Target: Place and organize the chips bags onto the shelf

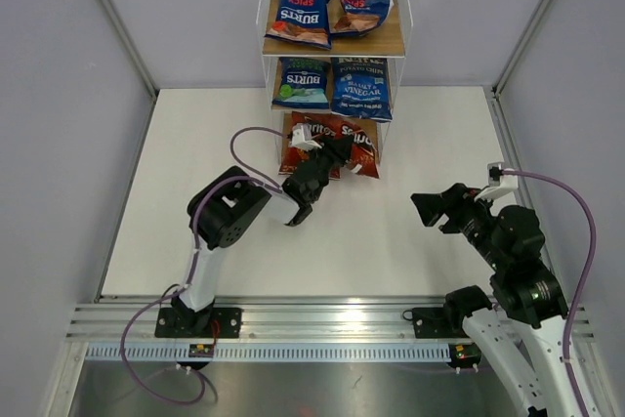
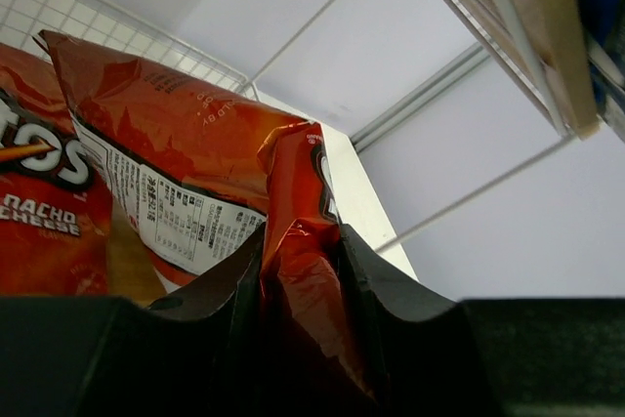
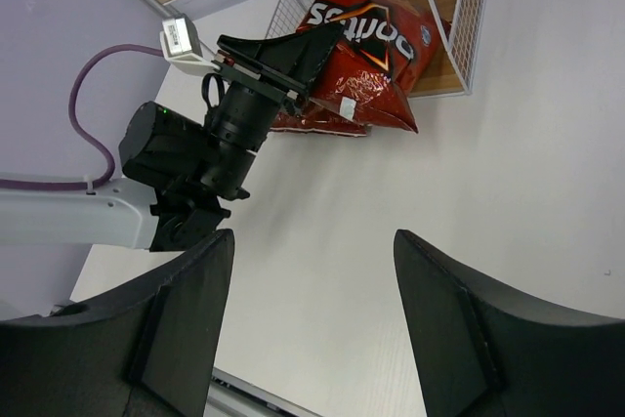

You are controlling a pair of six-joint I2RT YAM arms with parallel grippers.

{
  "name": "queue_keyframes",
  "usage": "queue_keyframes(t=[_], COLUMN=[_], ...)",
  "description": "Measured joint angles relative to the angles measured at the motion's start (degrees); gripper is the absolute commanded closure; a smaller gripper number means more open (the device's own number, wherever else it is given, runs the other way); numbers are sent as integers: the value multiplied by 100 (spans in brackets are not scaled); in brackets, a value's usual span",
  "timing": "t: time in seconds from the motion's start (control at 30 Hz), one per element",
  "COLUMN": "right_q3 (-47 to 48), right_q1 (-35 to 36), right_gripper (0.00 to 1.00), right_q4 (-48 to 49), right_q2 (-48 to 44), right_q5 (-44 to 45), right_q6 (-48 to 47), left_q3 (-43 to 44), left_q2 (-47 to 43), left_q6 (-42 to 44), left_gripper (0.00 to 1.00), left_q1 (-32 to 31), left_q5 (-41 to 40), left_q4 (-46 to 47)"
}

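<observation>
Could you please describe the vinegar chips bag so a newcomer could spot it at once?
Find the three-tier shelf at the far edge of the table, then its middle board. Two blue bags lie there; the Sea Salt & Vinegar bag is the right one, wider than the Burts bag beside it and lettered VINEGAR.

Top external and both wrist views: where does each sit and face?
Top external: above, behind the robot, looking down the table to the shelf; left arm and right arm show.
Left wrist: looks along the left tool, shut on a Doritos bag, into the shelf's bottom tier.
Right wrist: faces the left arm across the table; open right tool below.
Shared: the gripped bag, in all three.
</observation>
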Motion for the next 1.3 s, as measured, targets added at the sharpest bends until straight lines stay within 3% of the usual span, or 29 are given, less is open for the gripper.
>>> queue_keyframes(t=[0.93, 1.3], right_q3=[-57, -133], right_q1=[0, 0], right_gripper=[25, 25], right_q4=[533, 590], right_q2=[291, 216], right_q5=[-380, -385], right_q6=[-17, -17], left_q3=[1346, 1676], left_q2=[1082, 1093], left_q6=[-37, -214], left_gripper=[58, 60], left_q1=[225, 225], left_q5=[-284, -831], left_q4=[76, -603])
